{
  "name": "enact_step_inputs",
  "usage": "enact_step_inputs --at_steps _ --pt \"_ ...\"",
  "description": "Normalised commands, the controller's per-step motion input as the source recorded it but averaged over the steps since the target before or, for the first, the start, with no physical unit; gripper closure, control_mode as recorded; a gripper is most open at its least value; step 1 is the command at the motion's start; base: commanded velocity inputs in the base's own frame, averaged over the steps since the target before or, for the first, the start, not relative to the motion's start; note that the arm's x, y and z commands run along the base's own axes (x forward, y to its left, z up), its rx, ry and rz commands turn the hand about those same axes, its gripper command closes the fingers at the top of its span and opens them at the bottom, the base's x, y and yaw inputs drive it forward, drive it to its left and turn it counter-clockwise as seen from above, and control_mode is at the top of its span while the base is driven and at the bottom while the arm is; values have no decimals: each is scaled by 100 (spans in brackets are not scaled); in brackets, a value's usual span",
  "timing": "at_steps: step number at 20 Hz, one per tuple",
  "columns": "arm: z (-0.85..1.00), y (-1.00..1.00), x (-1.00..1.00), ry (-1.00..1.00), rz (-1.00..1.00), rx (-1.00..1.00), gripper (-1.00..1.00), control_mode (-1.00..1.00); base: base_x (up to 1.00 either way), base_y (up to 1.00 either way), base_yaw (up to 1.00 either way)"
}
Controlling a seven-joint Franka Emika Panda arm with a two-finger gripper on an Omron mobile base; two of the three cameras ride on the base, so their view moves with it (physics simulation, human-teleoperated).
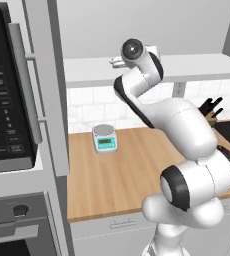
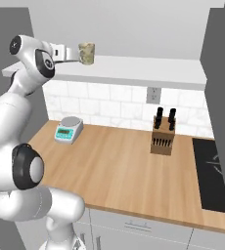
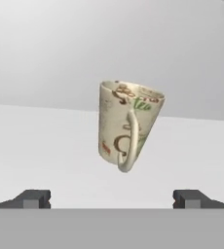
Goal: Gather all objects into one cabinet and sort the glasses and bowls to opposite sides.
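Observation:
A pale beige patterned cup with a side handle stands upright on the white shelf of the open cabinet. In the hand view the cup sits centred ahead of the fingertips and looks tilted. My gripper is raised to shelf height just left of the cup, open, with nothing between its fingers. It is also seen from the other side and from the hand, where the cup stands beyond the tips and apart from them. The bowls are out of view.
Below the shelf runs a wooden counter with a small kitchen scale, a knife block and a black cooktop at the right. A microwave stands at the left. A grey open cabinet door hangs at the right.

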Motion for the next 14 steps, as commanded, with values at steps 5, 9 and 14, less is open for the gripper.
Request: enact_step_inputs --at_steps 5,9,14 --pt "0 -52 58 11 -15 0 -100 -100 0 0 0" --pt "3 0 8 2 0 0 -100 -100 0 0 0" --pt "25 0 43 8 0 1 -100 -100 0 0 0"
